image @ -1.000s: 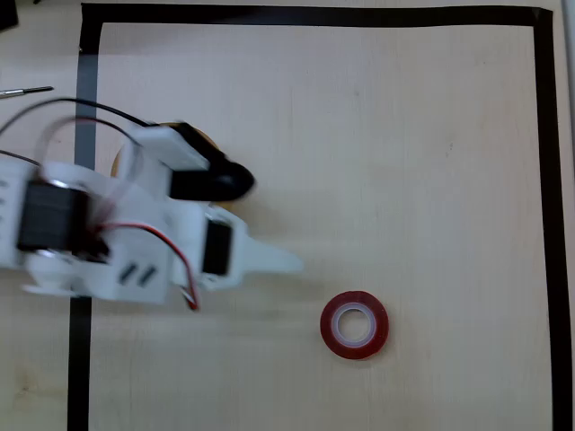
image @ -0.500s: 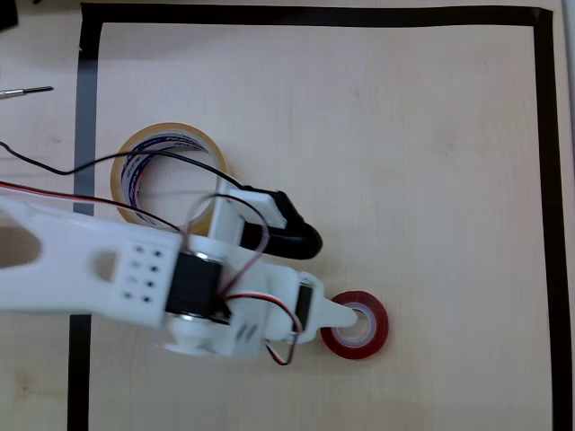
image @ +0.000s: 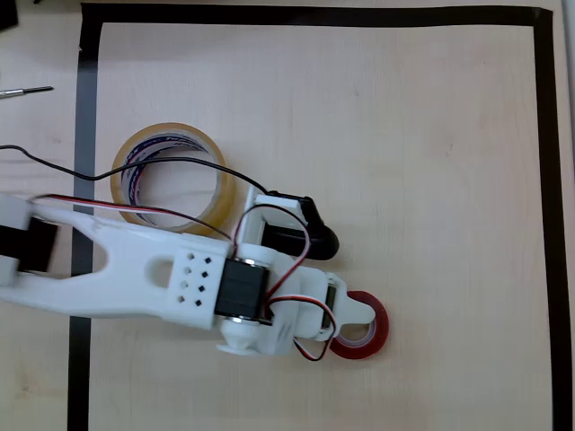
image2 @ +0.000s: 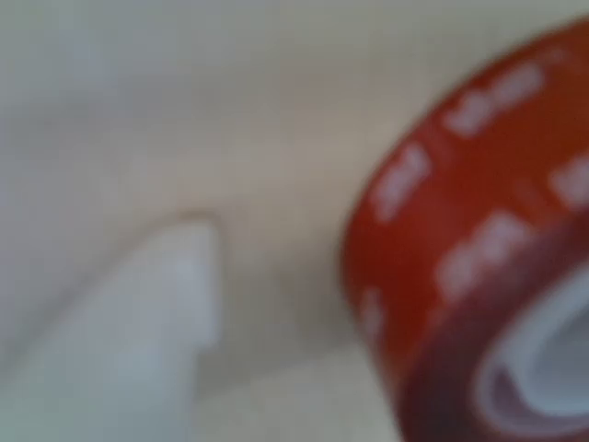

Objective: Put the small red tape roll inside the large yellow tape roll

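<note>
My gripper (image: 346, 292) gapes, empty, over the small red tape roll (image: 370, 334). The roll lies just toward the table's (image: 404, 135) right edge; the large yellow tape roll (image: 171, 175) waits near the left edge.

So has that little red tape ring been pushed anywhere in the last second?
No. In the overhead view the small red tape roll sits as far from the black tape border on the right as before; the gripper alone has moved in.

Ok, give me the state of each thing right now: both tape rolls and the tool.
small red tape roll: flat on the table, not lifted, partly under the tool, apart from the yellow roll.
large yellow tape roll: flat on the table, hole empty, arm crossing its lower edge.
tool: low at the red roll, white finger beside the roll's outer wall; open.
</note>
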